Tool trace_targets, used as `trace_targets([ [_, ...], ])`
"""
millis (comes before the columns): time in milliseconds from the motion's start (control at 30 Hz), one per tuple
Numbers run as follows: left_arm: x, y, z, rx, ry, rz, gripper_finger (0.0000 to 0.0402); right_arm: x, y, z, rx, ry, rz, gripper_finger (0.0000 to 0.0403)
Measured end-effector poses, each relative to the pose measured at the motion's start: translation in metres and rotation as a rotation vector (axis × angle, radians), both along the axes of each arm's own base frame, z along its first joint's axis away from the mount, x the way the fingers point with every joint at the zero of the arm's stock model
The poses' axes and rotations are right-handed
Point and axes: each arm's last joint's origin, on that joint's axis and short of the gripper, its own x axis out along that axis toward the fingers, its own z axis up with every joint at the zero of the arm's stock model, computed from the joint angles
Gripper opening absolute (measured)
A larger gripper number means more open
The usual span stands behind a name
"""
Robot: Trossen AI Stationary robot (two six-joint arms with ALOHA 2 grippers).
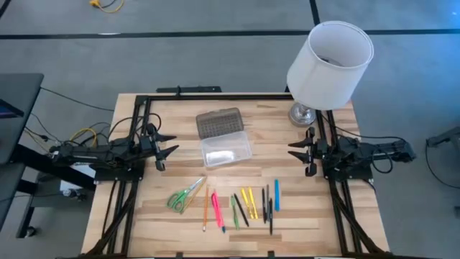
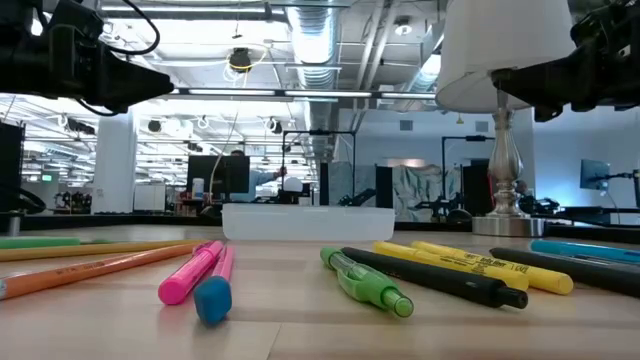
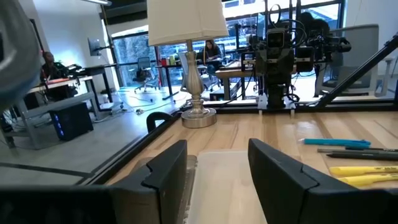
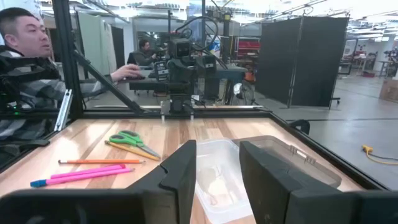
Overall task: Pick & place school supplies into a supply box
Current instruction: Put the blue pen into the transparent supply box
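Clear box (image 1: 226,151) mid-table, lid (image 1: 219,123) flung open on the far side, tray empty so far as can be judged. Nearer than that, all supplies loose in a row: scissors (image 1: 185,194) at left, then an orange pencil (image 1: 205,208), pink pens (image 1: 216,209), green pen (image 1: 235,212), yellow markers (image 1: 249,202), black pens (image 1: 266,206), blue pen (image 1: 276,195) at right. Nothing packed yet.

Left gripper (image 1: 167,146) just left of the box, jaws parted, holding nothing. Right gripper (image 1: 295,150) just right of the box, likewise parted and empty. Both raised off the wood, pointing at each other across the box.

Risks, as a judgement: thin pens lying close together, so easy to pinch two or nudge a neighbour rolling; a light box, easily shoved; lamp (image 1: 329,61) crowding the right arm's far side.

Hard to make out: exact pen count, whether pens overlap, and box contents behind its glare.
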Motion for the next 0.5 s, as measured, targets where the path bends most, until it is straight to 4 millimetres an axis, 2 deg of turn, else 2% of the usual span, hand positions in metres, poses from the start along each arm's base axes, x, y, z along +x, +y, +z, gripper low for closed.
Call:
trace_targets([
  [500,0.0,0.0,0.0,-0.004,-0.001,-0.001,0.0167,0.0,0.0,0.0,0.0,0.0,0.0,0.0118],
])
